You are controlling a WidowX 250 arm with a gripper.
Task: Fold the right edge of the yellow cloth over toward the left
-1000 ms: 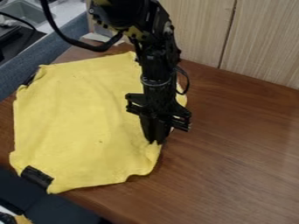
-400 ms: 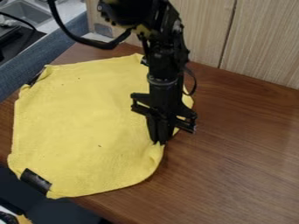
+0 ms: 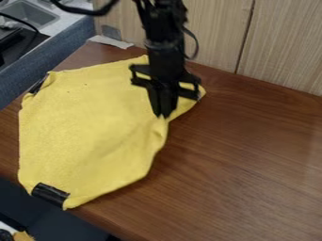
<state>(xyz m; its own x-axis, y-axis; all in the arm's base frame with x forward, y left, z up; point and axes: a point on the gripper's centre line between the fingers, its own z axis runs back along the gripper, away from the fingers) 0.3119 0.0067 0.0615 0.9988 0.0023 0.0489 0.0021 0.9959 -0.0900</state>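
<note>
- Both gripper [image 3: 162, 116] and pinched cloth edge have travelled toward the wood-grain panels [image 3: 213, 35] since the earlier frames; the near right side, which bulged outward, now slants inward.
- From where I'm standing, the yellow cloth [image 3: 94, 127] lies mostly flat on the brown table [image 3: 245, 160], its near left corner by the table's front edge.
- Fingertips look closed together, clamped on the cloth at its right side, where it puckers and folds beneath them.
- Beyond the grip, a flap spreads out to the right, behind the fingers.
- I'd keep that pinch firm and the pull slow, since only a little fabric seems caught and a jerk could slip it free.
- Staying low looks wise to me: lifting high would likely drag the flat part along and bunch it up.
- Watch the black strip [image 3: 50, 194] at the near left corner; it has slid slightly rightward, so the near left side of the cloth isn't anchored.
- Before letting go, I'd ease the tension and lower the edge gently, so the fold doesn't spring back or crumple.
</note>
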